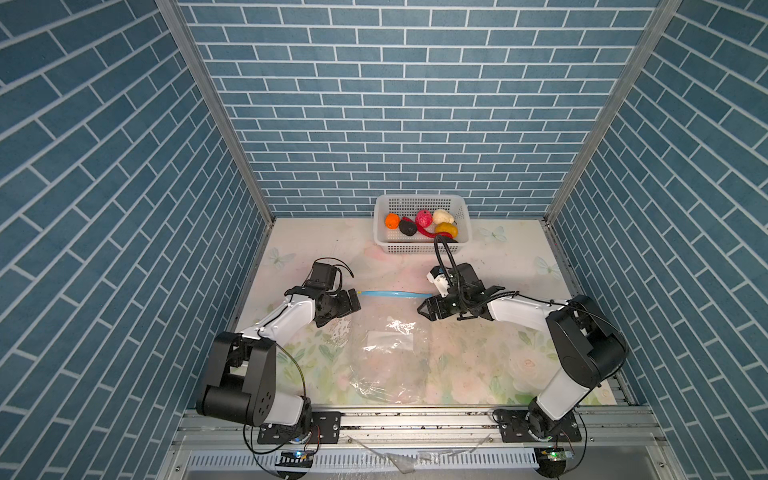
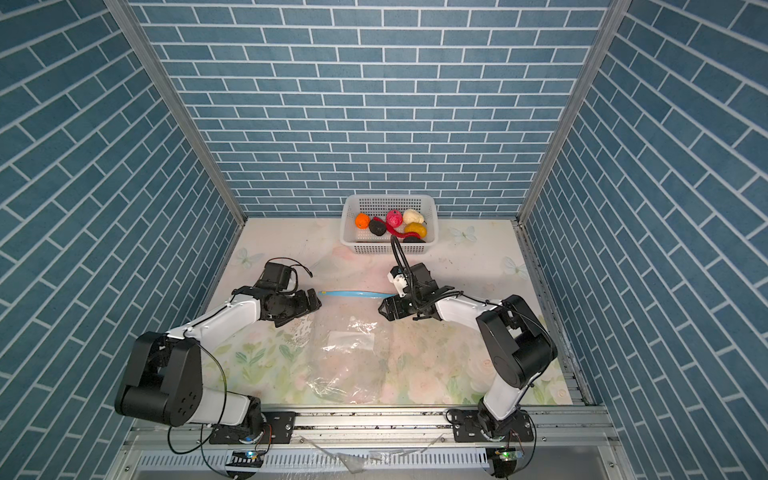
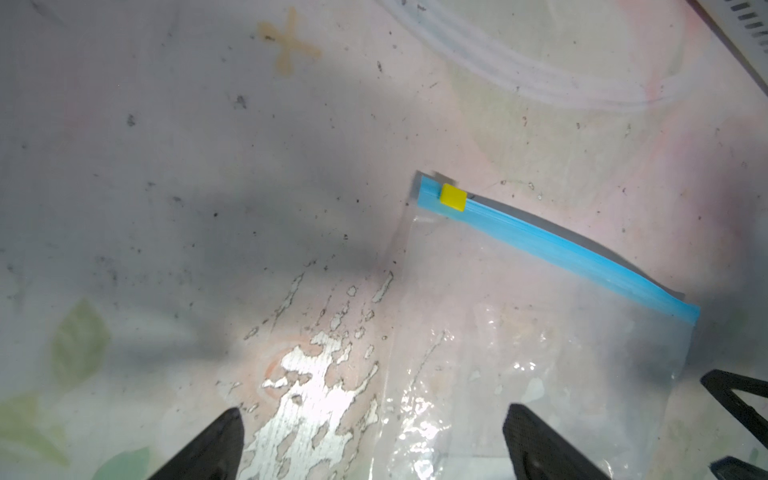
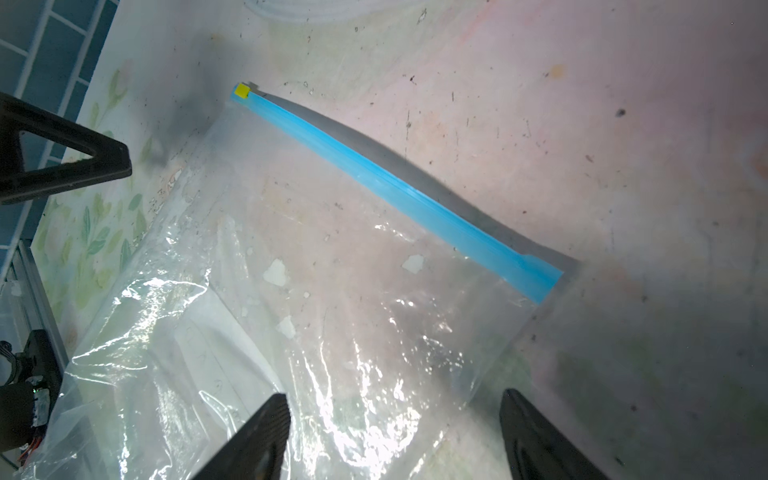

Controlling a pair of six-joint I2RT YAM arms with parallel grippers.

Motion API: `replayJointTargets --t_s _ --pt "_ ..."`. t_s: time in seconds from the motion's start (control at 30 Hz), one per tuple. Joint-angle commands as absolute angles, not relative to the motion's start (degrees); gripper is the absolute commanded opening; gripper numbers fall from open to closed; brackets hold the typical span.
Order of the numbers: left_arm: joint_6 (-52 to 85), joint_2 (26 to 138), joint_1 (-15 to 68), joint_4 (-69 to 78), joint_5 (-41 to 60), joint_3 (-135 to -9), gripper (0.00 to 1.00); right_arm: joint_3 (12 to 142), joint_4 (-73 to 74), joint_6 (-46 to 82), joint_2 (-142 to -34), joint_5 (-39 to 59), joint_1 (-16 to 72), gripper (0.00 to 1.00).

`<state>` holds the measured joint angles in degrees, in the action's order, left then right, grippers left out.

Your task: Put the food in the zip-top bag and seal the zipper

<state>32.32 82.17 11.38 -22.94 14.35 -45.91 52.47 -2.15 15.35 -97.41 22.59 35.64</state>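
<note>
The zip-top bag [image 1: 390, 361] lies flat and empty mid-table, its white label [image 1: 390, 341] facing up. The zipper [image 1: 395, 294], a light blue strip, runs along its far edge, and its yellow tab [image 3: 453, 197] sits at the left end. My left gripper [image 1: 354, 305] hovers open at the bag's left far corner, and the left wrist view shows its fingertips [image 3: 519, 419] wide apart. My right gripper [image 1: 422, 309] stands open over the right far corner, with nothing between its fingers [image 4: 270, 419]. The food [image 1: 424, 217] lies in the basket.
A white perforated basket [image 1: 415, 249] stands at the back by the wall, holding an orange ball [image 1: 390, 220], a black lump [image 1: 408, 227], a cream lump [image 1: 442, 216], a yellow-orange fruit [image 1: 446, 228] and a red chilli [image 1: 424, 233]. Blue brick walls close three sides.
</note>
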Motion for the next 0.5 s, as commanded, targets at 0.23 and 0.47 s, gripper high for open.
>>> replayJointTargets --t_s 0.23,0.47 --pt "33.4 89.4 11.4 -14.4 27.3 -43.4 0.89 57.1 -9.5 11.0 -101.6 23.4 36.4 0.79" --pt "34.8 93.3 12.9 -10.3 31.3 -46.1 0.85 56.7 -9.5 11.5 -102.0 25.1 38.7 0.78"
